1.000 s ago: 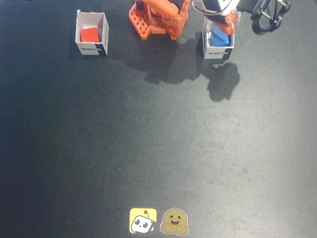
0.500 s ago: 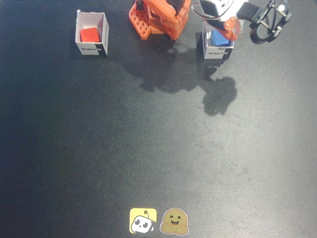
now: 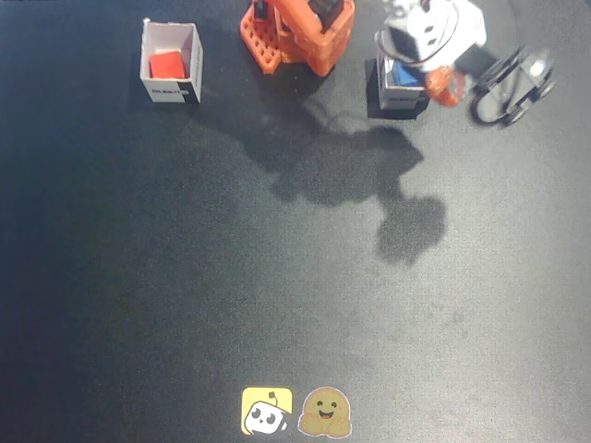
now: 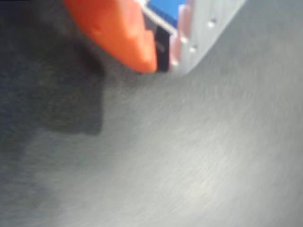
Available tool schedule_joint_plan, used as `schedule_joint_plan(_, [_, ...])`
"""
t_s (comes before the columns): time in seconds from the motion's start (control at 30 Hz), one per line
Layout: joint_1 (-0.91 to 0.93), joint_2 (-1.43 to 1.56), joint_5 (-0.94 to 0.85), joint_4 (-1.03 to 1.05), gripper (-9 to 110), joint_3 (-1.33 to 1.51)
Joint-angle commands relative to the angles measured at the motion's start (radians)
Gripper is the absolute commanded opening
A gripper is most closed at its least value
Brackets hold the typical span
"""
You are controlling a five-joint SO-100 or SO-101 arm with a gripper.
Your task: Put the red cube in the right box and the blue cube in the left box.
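In the fixed view the red cube [image 3: 167, 65] lies inside the right box [image 3: 187, 55], the white box with a corner nub, at the far left. The blue cube [image 3: 407, 73] lies in the left box [image 3: 403, 96] at the far right, mostly hidden under my arm. My gripper [image 3: 429, 79] hovers over that box and looks open, its orange finger [image 3: 444, 86] outside the box's right wall. In the blurred wrist view the orange finger [image 4: 120, 35] is next to the box wall [image 4: 206, 28], with the blue cube [image 4: 165, 8] showing at the top.
The orange arm base [image 3: 297, 35] stands at the back between the two boxes. A blurred black looped part [image 3: 510, 85] hangs to the right of the gripper. Two stickers [image 3: 268, 411] [image 3: 325, 413] lie at the front edge of the dark table [image 3: 277, 277].
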Motion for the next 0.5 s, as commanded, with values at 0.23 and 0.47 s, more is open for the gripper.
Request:
schedule_joint_plan(0.23, [0.342,0.028,-0.003,0.017,1,-0.034])
schedule_joint_plan(0.47, [0.641,0.081,-0.1,0.081,1,-0.015])
